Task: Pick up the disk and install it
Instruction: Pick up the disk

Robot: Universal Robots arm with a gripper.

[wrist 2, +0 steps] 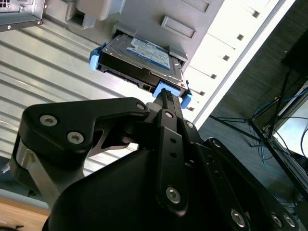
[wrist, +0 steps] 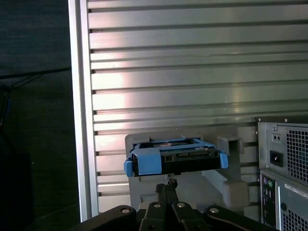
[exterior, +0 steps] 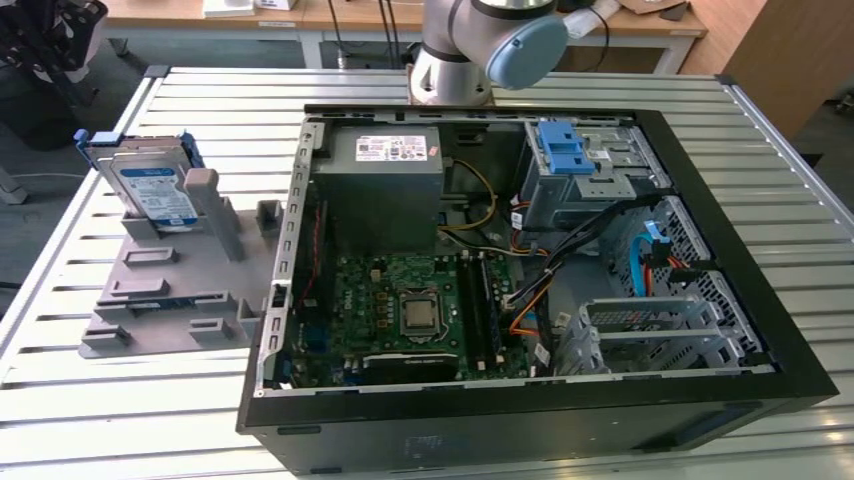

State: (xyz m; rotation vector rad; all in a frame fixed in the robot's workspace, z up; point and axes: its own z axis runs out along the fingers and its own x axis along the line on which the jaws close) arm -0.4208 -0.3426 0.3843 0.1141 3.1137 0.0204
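Note:
The disk [exterior: 150, 185] stands on edge in a grey holder [exterior: 174, 290] at the exterior view's left, on the slatted table. It is silver with a blue-and-white label and a blue frame. In both wrist views the disk [wrist 2: 139, 57] [wrist: 175, 156] sits in that holder beyond my gripper [wrist 2: 163, 94] [wrist: 168, 184]. The black fingers are pressed together with nothing between them, and their tips line up with the disk's blue frame edge. I cannot tell how wide the gap to the disk is.
An open computer case [exterior: 747, 330] lies to the exterior view's right of the holder. It holds a grey power-supply box [exterior: 387, 165], a drive cage with a blue latch [exterior: 567, 150], a motherboard [exterior: 414, 310] and cables. The table edge [wrist: 79, 106] runs beside the holder.

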